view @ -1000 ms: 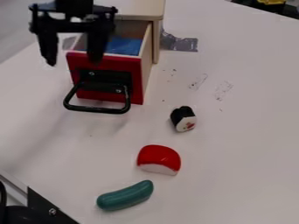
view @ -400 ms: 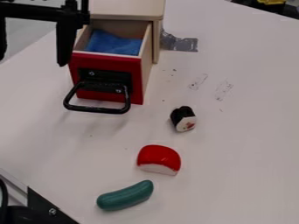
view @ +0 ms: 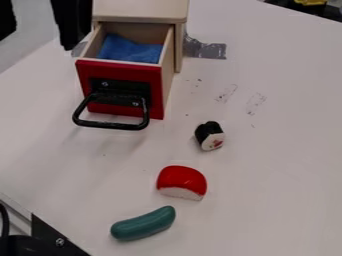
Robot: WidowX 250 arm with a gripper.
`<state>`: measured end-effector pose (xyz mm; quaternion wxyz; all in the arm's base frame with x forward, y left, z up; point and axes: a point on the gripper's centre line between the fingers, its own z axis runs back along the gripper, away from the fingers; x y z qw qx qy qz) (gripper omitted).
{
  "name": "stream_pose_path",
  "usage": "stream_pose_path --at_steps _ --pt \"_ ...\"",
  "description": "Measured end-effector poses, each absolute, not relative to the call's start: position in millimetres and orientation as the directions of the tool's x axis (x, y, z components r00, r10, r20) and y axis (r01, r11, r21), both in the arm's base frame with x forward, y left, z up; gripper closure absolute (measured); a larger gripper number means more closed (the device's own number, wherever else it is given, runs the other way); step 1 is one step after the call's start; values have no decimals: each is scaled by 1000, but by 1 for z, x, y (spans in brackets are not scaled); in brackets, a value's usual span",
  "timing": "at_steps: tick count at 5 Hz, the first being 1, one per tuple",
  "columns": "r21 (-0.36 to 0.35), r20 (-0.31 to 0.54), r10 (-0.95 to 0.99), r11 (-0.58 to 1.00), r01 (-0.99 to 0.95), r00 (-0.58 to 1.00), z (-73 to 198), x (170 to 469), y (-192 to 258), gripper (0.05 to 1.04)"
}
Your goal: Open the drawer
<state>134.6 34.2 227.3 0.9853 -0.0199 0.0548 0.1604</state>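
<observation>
Toward 11 o'clock, drawer is open, sticking out of wooden cabinet, blue cloth inside, black handle on its red front. I see my gripper between 10 and 11, up at the view's edge, fingers spread apart. Sushi roll just off centre toward 3, red-and-white toy food at 6, green toy vegetable lower, between 6 and 7, all on white table.

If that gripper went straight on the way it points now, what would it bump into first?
Probably the table, beside the drawer: the gripper points down. Depth is unclear here, so it might catch the drawer's edge first.
</observation>
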Motion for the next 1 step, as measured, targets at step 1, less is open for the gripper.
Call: stream_pose_path --at_steps 1 --pt "-23 -110 308 950 -312 945 228 134 34 85"
